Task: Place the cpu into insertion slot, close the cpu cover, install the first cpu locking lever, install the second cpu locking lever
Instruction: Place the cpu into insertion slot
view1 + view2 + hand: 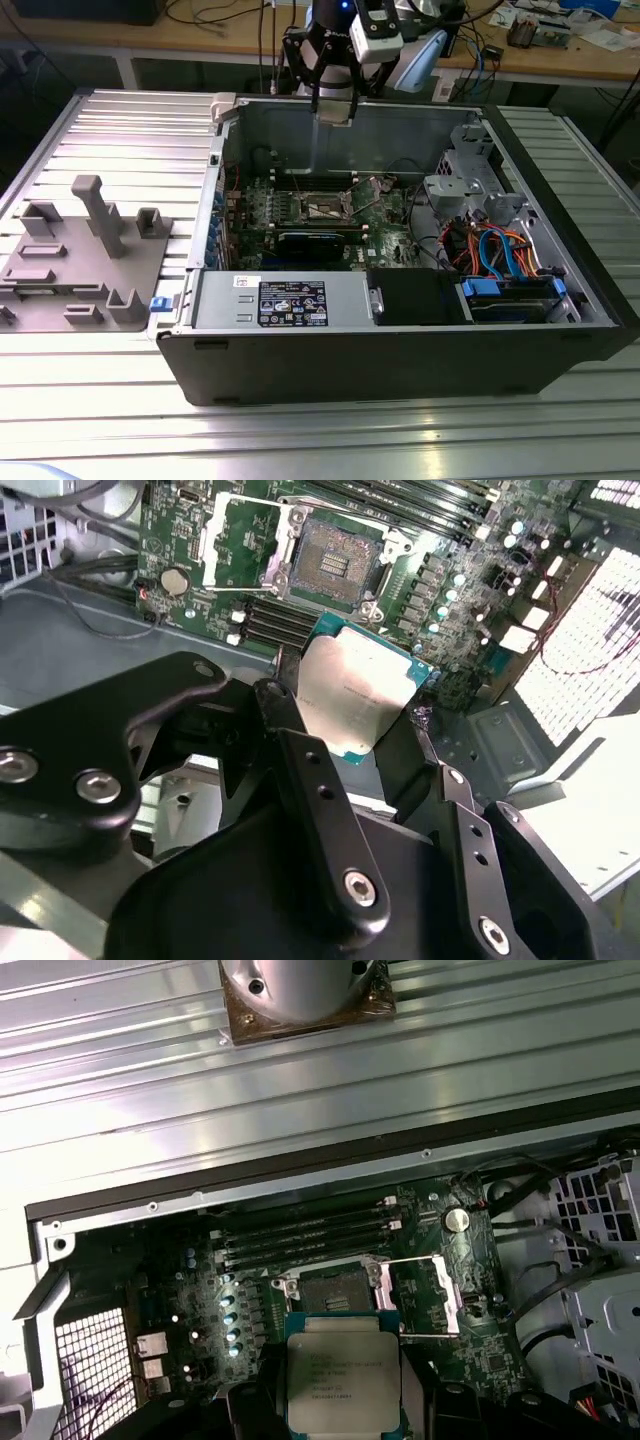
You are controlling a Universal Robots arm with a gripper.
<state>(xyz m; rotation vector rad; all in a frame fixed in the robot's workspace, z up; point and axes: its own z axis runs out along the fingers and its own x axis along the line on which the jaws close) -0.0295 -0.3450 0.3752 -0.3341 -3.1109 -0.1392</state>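
second wrist view: cpu [356,692] in pincer [351,698]

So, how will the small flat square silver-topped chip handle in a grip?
The small silver-topped cpu looks thin and flat, so probably stiff and light. Its smooth metal top may be slippery; the black gripper appears to pinch its edges. Likely fragile if dropped onto the green board.

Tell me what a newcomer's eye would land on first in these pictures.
The cpu, silver-topped and held in the gripper above the green board, stands out in the second wrist view. Beyond it the insertion slot lies bare, its cpu cover open beside it. In the exterior view, the open computer case dominates the ribbed table.
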